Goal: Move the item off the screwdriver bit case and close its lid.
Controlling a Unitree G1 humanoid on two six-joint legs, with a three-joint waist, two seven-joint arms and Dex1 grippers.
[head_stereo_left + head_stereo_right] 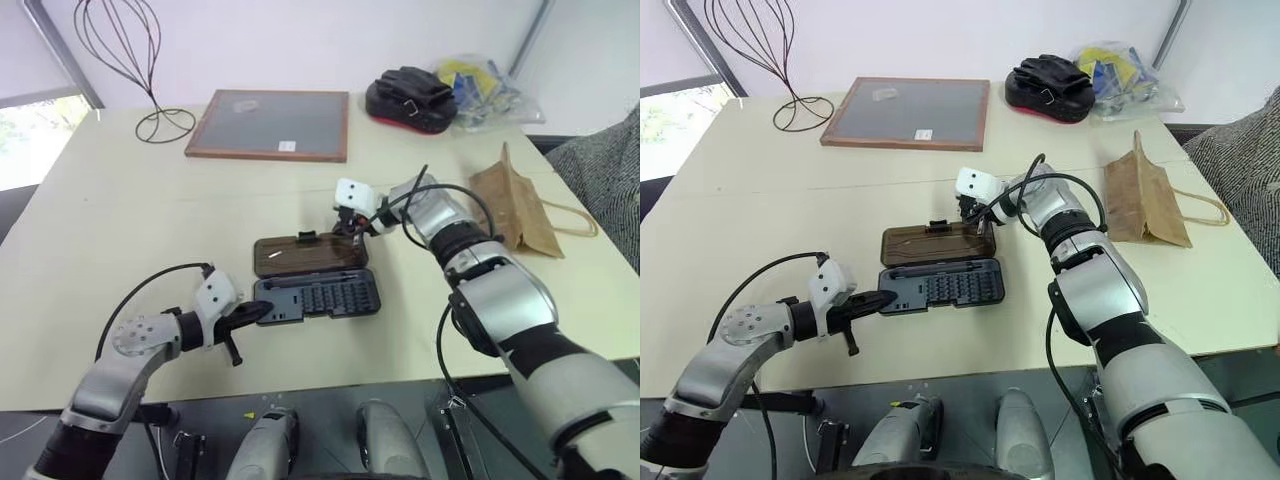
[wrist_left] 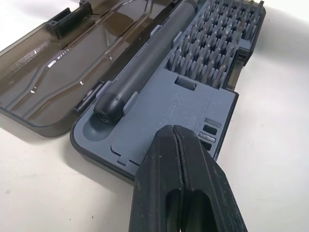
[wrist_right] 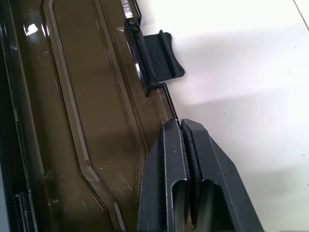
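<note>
The screwdriver bit case [image 1: 318,297] lies open in the middle of the table, with rows of bits and a dark driver handle [image 2: 149,63] in its base. Its smoky brown lid [image 1: 308,254] lies flat on the table behind the base, with a small black latch [image 3: 157,55] on its far edge. The item, a brown paper bag [image 1: 515,205], lies on the table to the right, apart from the case. My left gripper [image 1: 262,311] is shut and empty, its tips over the base's left end [image 2: 176,133]. My right gripper [image 1: 350,228] is shut, its tips at the lid's far edge beside the latch [image 3: 180,124].
A wood-framed grey board [image 1: 270,124] lies at the back, with a black wire stand [image 1: 130,50] to its left. A black and red bundle [image 1: 410,98] and a yellow-blue plastic bag [image 1: 485,85] sit at the back right. Grey fabric [image 1: 610,180] shows at the right edge.
</note>
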